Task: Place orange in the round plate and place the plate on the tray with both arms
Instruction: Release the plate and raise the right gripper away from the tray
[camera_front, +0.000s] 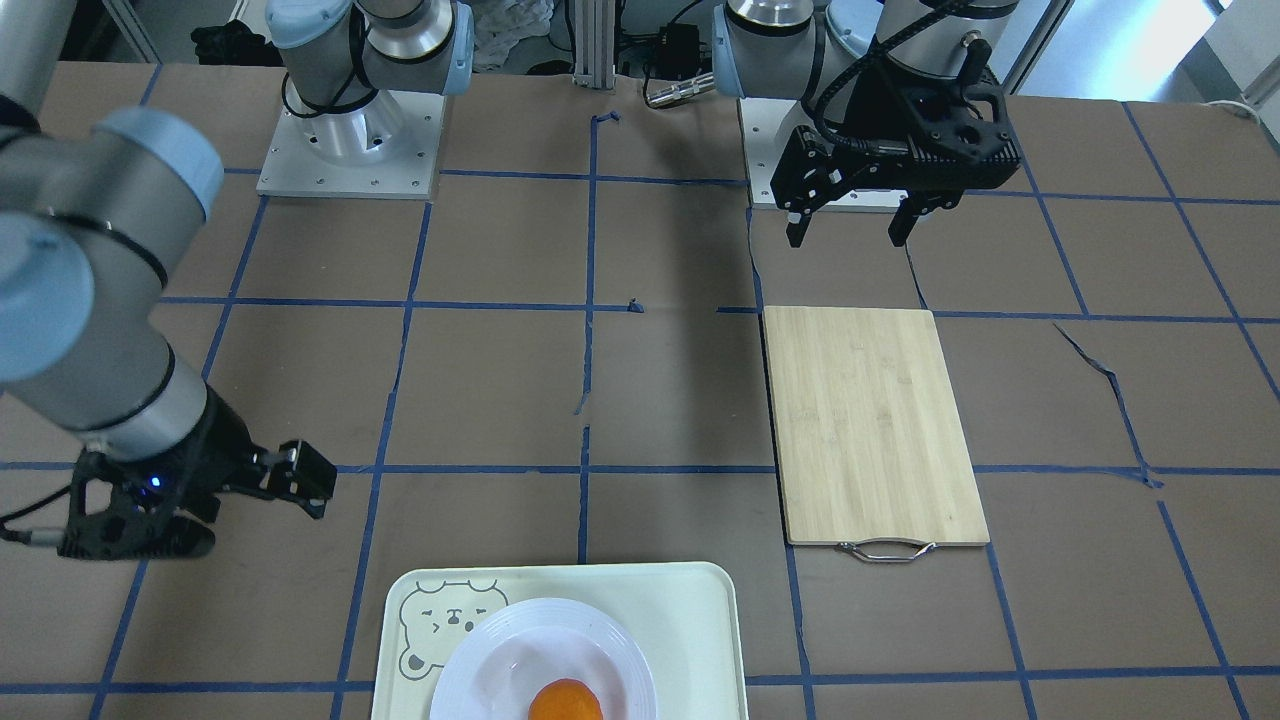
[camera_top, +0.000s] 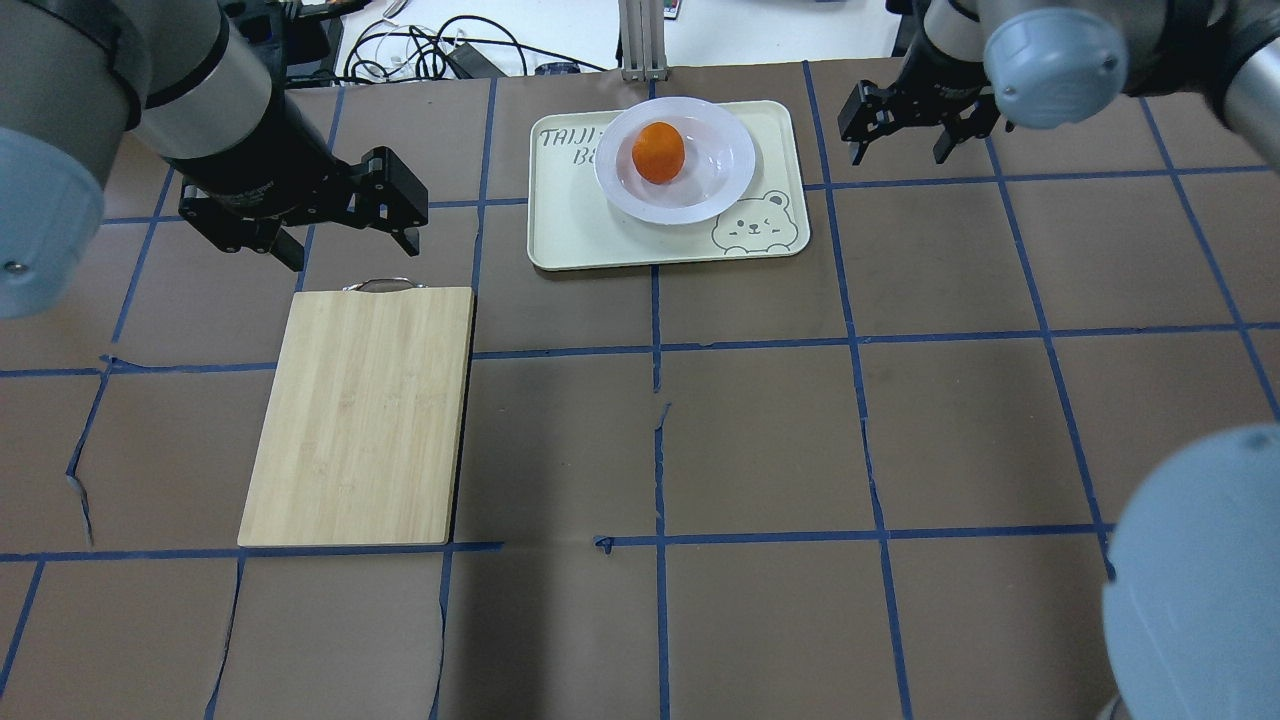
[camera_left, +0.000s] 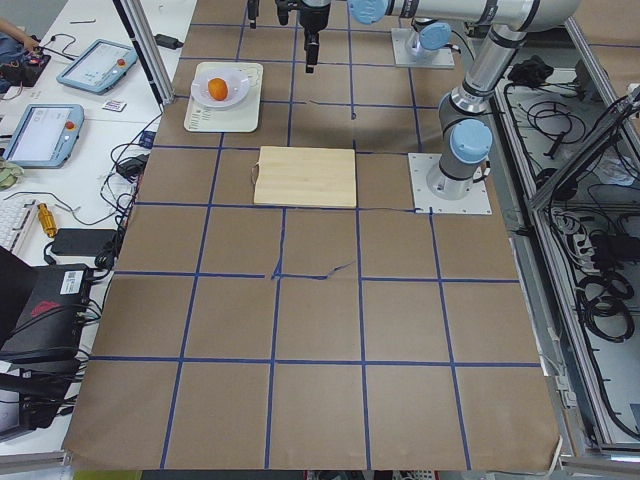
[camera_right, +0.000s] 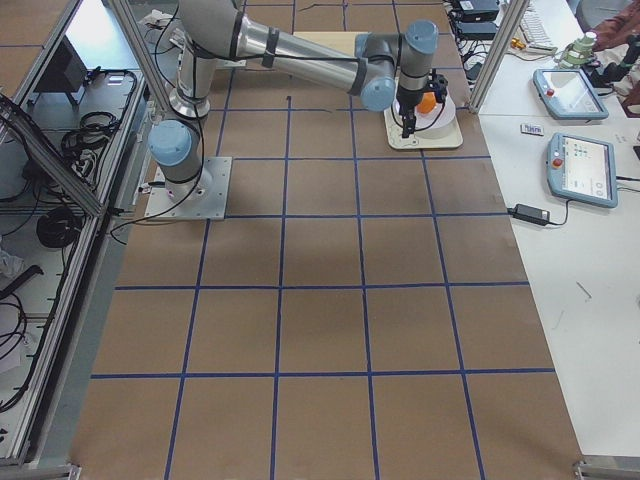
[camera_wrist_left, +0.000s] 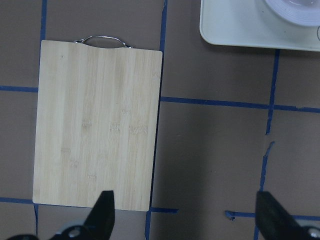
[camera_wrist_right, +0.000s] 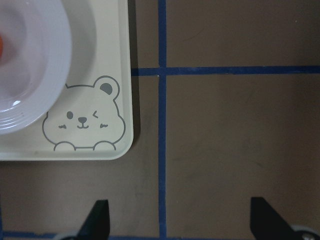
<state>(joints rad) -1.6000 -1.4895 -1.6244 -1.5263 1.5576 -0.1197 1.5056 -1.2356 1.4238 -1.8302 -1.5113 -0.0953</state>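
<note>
Overhead exterior: orange (camera_top: 659, 152) in round plate (camera_top: 712, 190) on tray (camera_top: 580, 225), flanked by left end effector (camera_top: 345, 240) and right end effector (camera_top: 898, 150), both wide, empty (seemingly finished).

- Bright, even overhead light in all views; brown paper-covered surface (camera_top: 760, 440) uniformly lit.
- Shadows soft: thin dark edge beside pale cream rectangular tray (camera_top: 570, 230).
- Small glare spot on glossy white round plate (camera_wrist_right: 57, 55).
- Right arm's light-blue joint cap (camera_top: 1200, 570) close to lens, out of focus.
- Wrist views slightly soft.
</note>
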